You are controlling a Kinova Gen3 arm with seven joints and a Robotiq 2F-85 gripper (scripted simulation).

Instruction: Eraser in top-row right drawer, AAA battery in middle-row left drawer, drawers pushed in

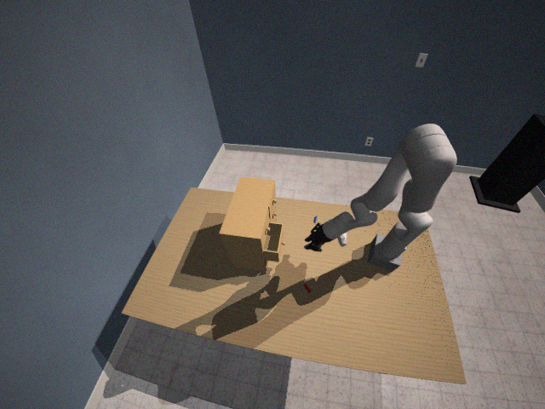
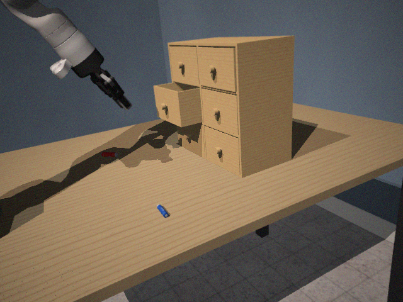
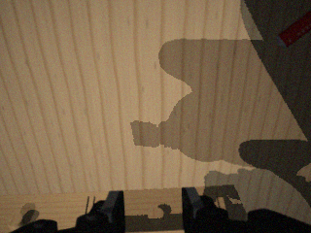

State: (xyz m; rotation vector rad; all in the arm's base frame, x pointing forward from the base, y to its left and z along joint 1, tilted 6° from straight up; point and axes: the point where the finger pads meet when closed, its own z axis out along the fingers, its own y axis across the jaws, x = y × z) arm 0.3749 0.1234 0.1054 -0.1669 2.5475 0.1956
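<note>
The small chest (image 1: 249,206) (image 2: 265,97) stands upright. Its middle-row left drawer (image 1: 271,256) (image 2: 169,104) is pulled well out; what shows of its inside is bare, its floor partly hidden. The top right drawer (image 2: 223,60) looks in or nearly in. A red eraser lies in the arm's shadow. A blue battery-like cylinder (image 1: 315,218) (image 2: 162,211) lies on the table. I cannot tell whether it is AAA. The eraser shows. My gripper (image 1: 308,242) (image 2: 126,105) (image 3: 153,207) is partly open, empty, above the table in front of the pulled-out drawer.
The other drawers look pushed in; the bottom left one is in shadow. The table (image 1: 374,334) (image 2: 97,253) reaches out in front of the chest to the arm's base (image 1: 383,255). The table's edge runs beyond the blue cylinder.
</note>
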